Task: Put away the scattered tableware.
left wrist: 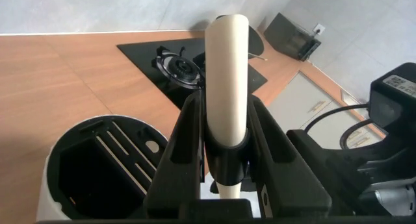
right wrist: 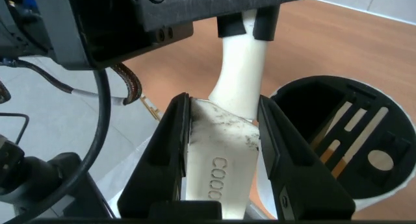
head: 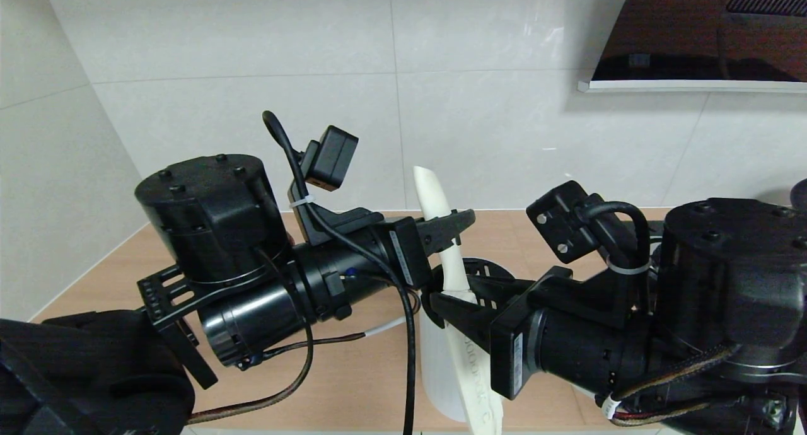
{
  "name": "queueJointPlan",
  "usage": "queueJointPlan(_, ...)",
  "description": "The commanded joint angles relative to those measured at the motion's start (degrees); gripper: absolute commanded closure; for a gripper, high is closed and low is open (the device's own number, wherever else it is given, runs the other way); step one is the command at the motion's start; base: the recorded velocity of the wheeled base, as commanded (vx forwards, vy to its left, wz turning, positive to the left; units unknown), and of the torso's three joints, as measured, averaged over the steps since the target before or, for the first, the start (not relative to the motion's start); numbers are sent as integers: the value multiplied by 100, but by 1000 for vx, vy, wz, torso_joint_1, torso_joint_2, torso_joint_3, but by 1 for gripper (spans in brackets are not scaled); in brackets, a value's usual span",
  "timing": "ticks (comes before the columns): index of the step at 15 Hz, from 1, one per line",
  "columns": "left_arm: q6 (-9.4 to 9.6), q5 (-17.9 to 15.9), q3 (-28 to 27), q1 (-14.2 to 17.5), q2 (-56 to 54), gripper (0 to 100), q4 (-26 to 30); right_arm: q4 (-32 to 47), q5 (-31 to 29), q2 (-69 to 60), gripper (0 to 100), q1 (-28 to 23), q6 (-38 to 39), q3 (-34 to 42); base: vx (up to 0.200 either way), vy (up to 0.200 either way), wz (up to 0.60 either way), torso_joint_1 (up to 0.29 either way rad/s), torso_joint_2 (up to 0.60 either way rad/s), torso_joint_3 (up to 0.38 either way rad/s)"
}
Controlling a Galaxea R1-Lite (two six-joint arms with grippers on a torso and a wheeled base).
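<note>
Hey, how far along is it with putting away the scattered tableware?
Done: nothing stands in the white holder yet. In hand: the cream knife is held upright above the counter, with the left gripper on its handle and the right gripper on its blade, both sets of fingers closed on it. Left: the knife is not yet in the holder.

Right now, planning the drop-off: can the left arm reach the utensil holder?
Probably not freely: the left gripper is shut on the knife, whose blade the right gripper also clamps, close by the utensil holder.
</note>
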Motion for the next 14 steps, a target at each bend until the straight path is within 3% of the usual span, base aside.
queueJointPlan(1,-1,-1,-6,2,-4,100,2,-7,-2,5,100,2,1,-2,0,0,0,0,0,0)
queueJointPlan(5,7,122,-50,2,-4,100,20,-16,-72,14,100,2,1,-10,0,0,0,0,0,0)
queueJointPlan(6,7,131,-50,2,-4,100,20,-7,-72,5,0,2,1,-10,0,0,0,0,0,0)
queueJointPlan(11,16,395,-243,-15,-153,100,178,-16,-125,-48,0,2,-7,16,0,0,0,0,0,0)
queueJointPlan(13,174,746,-507,20,-382,100,591,2,-336,-267,0,-86,-42,16,0,0,0,0,0,0)
queueJointPlan(14,262,1115,-771,46,-461,100,873,28,-362,-487,0,-200,-42,7,0,0,0,0,0,0)
